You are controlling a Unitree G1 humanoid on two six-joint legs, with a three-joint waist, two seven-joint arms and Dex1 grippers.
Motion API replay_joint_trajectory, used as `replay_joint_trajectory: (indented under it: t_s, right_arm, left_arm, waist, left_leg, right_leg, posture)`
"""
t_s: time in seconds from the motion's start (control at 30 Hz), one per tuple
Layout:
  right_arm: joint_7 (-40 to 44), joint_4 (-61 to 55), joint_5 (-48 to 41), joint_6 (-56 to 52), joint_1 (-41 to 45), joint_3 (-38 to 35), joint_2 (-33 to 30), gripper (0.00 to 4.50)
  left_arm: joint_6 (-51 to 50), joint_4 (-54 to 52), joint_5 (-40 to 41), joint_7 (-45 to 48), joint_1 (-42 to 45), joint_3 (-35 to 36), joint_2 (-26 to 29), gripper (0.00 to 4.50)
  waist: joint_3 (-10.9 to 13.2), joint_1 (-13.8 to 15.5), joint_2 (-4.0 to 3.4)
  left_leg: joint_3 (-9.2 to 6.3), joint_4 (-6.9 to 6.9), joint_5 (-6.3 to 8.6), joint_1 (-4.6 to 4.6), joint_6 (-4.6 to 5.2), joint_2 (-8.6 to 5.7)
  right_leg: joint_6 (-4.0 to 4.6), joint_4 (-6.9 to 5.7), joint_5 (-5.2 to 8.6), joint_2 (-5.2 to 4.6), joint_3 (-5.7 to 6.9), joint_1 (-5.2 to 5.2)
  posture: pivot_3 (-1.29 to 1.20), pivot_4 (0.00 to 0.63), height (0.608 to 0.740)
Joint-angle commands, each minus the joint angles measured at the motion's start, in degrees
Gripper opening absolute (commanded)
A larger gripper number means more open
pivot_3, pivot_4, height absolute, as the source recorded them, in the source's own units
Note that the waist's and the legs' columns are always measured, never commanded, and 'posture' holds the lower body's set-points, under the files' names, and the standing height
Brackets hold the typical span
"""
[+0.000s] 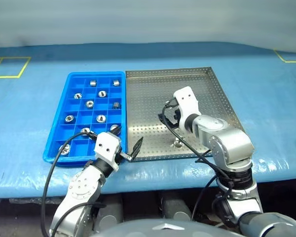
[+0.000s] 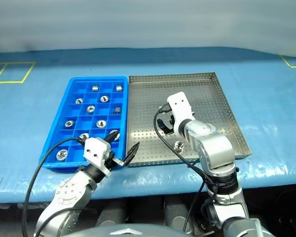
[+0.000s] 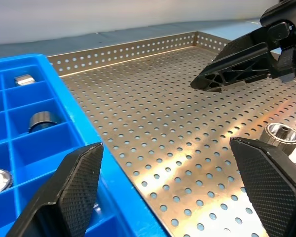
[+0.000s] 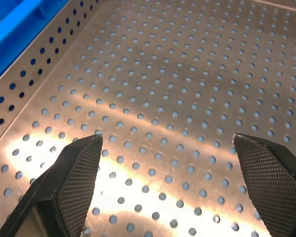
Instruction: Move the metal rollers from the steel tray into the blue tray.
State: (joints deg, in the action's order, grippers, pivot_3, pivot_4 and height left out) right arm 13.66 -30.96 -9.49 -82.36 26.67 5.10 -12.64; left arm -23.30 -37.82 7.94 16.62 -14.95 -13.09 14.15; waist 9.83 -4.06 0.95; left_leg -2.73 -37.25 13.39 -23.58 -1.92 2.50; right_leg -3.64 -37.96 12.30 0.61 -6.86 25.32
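Note:
The steel tray (image 1: 148,94) lies right of the blue tray (image 1: 96,74), their long sides touching. One metal roller (image 1: 177,143) stands on the steel tray's perforated floor near its front rim; it also shows as the roller (image 3: 281,134) in the left wrist view. Several rollers, such as one (image 1: 90,103), sit in the blue tray's compartments. My right gripper (image 1: 168,117) hangs open over the middle of the steel tray, behind and left of the lone roller, holding nothing. My left gripper (image 1: 128,139) stands open and empty at the front edge where the two trays meet.
Both trays rest on a blue-covered table (image 1: 266,98) whose front edge runs just below them. Yellow tape marks (image 1: 10,66) lie at the far left and another yellow tape mark (image 1: 288,57) at the far right. Black cables (image 1: 52,173) trail from both wrists.

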Motion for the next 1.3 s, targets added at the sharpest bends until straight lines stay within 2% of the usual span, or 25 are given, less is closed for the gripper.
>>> replay_joint_trajectory:
  t_s: [0.03, 0.23, 0.57, 0.67, 0.83, 0.9, 1.1, 1.3]
  right_arm:
    - [-0.5, -5.1, -1.3, -6.8, -0.6, -2.0, 0.7, 4.47]
    - [-2.0, -7.1, -2.8, -10.1, -6.5, -2.4, -0.6, 4.47]
    - [-3.9, -5.2, -6.2, -10.1, -8.1, -0.9, -0.1, 4.47]
    - [-4.2, -4.6, -7.2, -10.1, -7.7, -0.2, -0.4, 3.85]
    - [-4.3, -3.5, -8.9, -10.1, -6.8, 1.0, -1.3, 2.19]
    - [-4.1, -3.1, -9.7, -10.1, -6.3, 1.6, -2.0, 1.67]
    - [-3.6, -2.1, -11.5, -10.1, -4.0, 3.5, -3.3, 1.68]
    - [-3.7, 0.7, -9.3, -0.8, 3.8, 4.6, -0.1, 1.68]
  left_arm:
    - [0.9, -0.1, 0.9, 0.9, 0.7, -0.5, -0.2, 4.5]
    - [1.4, 0.6, 0.9, 1.6, 0.6, -1.1, -0.6, 4.5]
    - [2.1, 0.4, 0.6, 1.4, -0.6, -1.2, -1.0, 4.5]
    - [2.2, 0.1, 0.6, 1.2, -1.1, -1.0, -0.9, 4.5]
    - [2.3, -0.6, 0.2, 0.7, -2.0, -0.9, -0.7, 4.5]
    - [2.4, -1.0, 0.1, 0.4, -2.3, -0.7, -0.7, 4.5]
    - [2.6, -1.7, -0.4, -0.7, -3.3, -0.5, -0.6, 4.5]
    - [4.0, -3.1, -1.6, -4.8, -4.9, 2.4, -2.2, 4.5]
  waist:
    - [0.0, -0.6, 0.0]
    - [0.0, -1.2, 0.02]
    - [0.0, -1.9, 0.02]
    - [0.0, -1.8, 0.02]
    - [0.0, -1.2, 0.02]
    - [0.0, -0.9, 0.02]
    - [0.0, -0.3, 0.02]
    - [0.0, 0.5, 0.02]
  left_leg:
    - [0.0, -0.01, 0.0, -0.01, 0.0, -0.01]
    - [0.0, -0.05, 0.0, -0.01, 0.0, -0.03]
    - [0.02, -0.08, -0.01, 0.0, 0.01, -0.04]
    - [0.02, -0.08, 0.0, 0.0, 0.01, -0.04]
    - [0.01, -0.08, -0.01, 0.01, 0.01, -0.04]
    - [0.01, -0.08, -0.01, 0.0, 0.01, -0.04]
    - [0.01, -0.08, -0.01, 0.01, 0.01, -0.04]
    - [-0.01, -0.08, -0.01, 0.01, 0.02, -0.04]
  right_leg:
    - [0.0, 0.0, 0.0, -0.01, -0.01, 0.0]
    - [-0.04, 0.03, -0.02, -0.02, -0.04, -0.03]
    - [-0.05, 0.02, -0.03, -0.01, -0.08, -0.05]
    - [-0.07, 0.04, -0.04, -0.01, -0.08, -0.05]
    - [-0.06, 0.03, -0.03, -0.01, -0.08, -0.05]
    - [-0.06, 0.04, -0.03, -0.01, -0.08, -0.05]
    - [-0.06, 0.04, -0.03, 0.0, -0.08, -0.06]
    - [-0.07, 0.02, -0.04, 0.0, -0.05, -0.04]
  posture:
    - [-0.04, 0.15, 0.74]
    - [-0.04, 0.15, 0.74]
    - [0.0, 0.15, 0.74]
    - [0.01, 0.15, 0.74]
    - [0.04, 0.15, 0.74]
    - [0.05, 0.15, 0.74]
    - [0.08, 0.15, 0.74]
    - [0.14, 0.15, 0.74]
